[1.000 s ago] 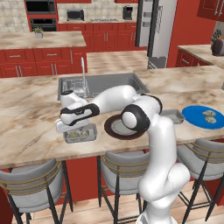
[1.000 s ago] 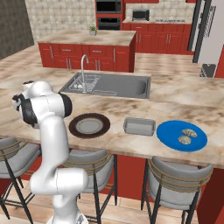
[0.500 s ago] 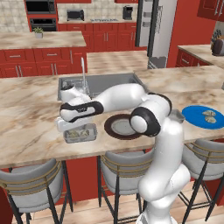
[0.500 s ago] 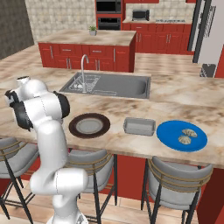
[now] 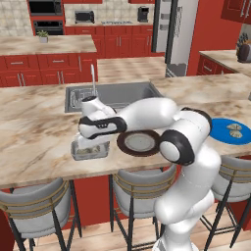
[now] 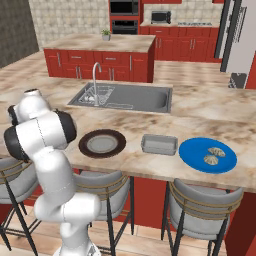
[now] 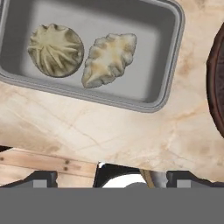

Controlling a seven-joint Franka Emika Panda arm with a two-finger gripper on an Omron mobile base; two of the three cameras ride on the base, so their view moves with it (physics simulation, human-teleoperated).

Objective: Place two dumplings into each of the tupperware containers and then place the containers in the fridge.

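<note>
My gripper (image 5: pixel 91 142) hangs open just above a tupperware container (image 5: pixel 89 152) near the counter's front edge, left of the brown plate. In the hand view this container (image 7: pixel 146 104) holds two dumplings, a round one (image 7: pixel 56 49) and a long one (image 7: pixel 109 59); my gripper (image 7: pixel 113 177) is empty, its fingertips (image 7: pixel 41 177) spread wide below the tray. Another tupperware container (image 6: pixel 159 144) sits empty between the brown plate and the blue plate (image 6: pixel 190 152). Two dumplings (image 6: pixel 216 151) (image 6: pixel 210 160) lie on the blue plate (image 5: pixel 220 128). The fridge (image 5: pixel 169 24) (image 6: pixel 240 35) stands open at the back.
A round dark-brown plate (image 5: pixel 139 143) (image 6: pixel 102 143) (image 7: pixel 217 87) lies right of the filled tray. Behind it are the sink (image 5: pixel 115 93) and its tap (image 6: pixel 95 75). Bar stools (image 5: pixel 34 203) stand under the counter's front edge, and a second island (image 6: pixel 100 45) lies farther back.
My hand has lifted slightly off the left container and the elbow has swung forward. The jaws have spread a touch wider. The containers, plates and dumplings have not moved.
</note>
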